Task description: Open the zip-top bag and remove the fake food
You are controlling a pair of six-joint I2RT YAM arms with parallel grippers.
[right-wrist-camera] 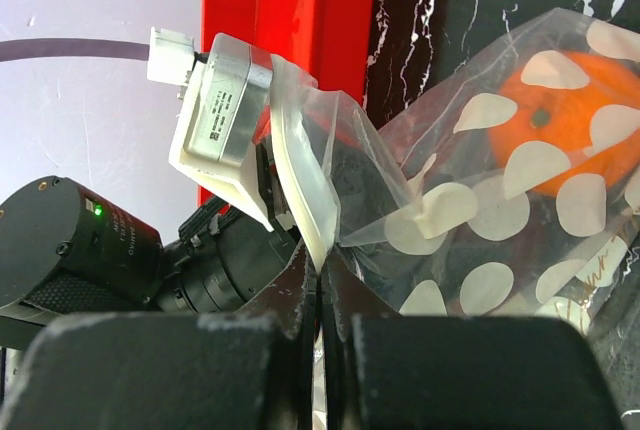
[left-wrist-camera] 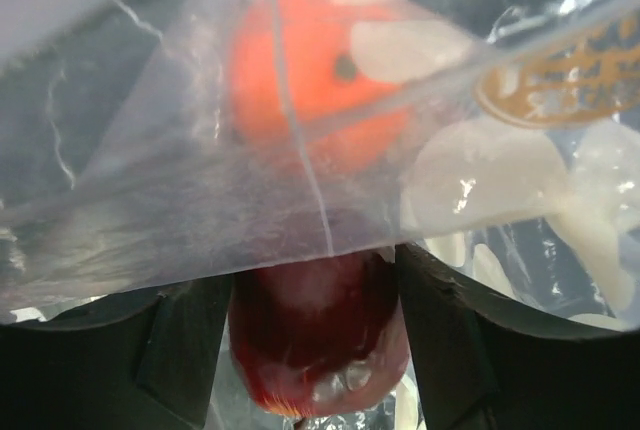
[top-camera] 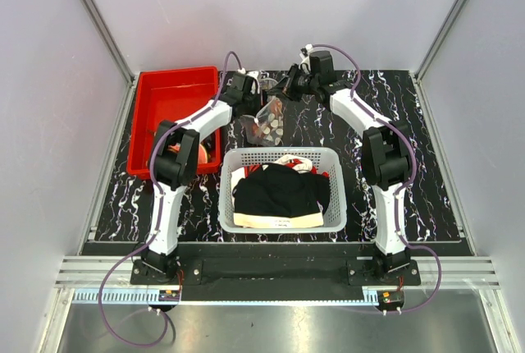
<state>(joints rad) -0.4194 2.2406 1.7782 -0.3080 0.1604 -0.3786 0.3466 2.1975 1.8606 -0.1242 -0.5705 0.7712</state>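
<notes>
- My right fingers (right-wrist-camera: 292, 295) are clenched on a folded edge of the clear crinkly plastic zip-top bag (right-wrist-camera: 480, 200)
- My left fingers (left-wrist-camera: 185, 345) are released and stand apart; the bag's film lies across them and a dark red toy fruit (left-wrist-camera: 320, 340) shows in the gap
- Inside the bag I make out a round orange toy fruit (right-wrist-camera: 560, 120); the pale round dots are printed on its film
- The bag sits over the black marbled counter (top-camera: 443, 197), between the red plastic bin (top-camera: 168, 94) and the right arm, just beyond the white mesh basket (top-camera: 228, 205) of black and white clothes (top-camera: 279, 189)
- I cannot tell whether its lower end touches the counter

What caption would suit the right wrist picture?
The right gripper pinches the zip-top bag at its edge, orange toy fruit inside.
</notes>
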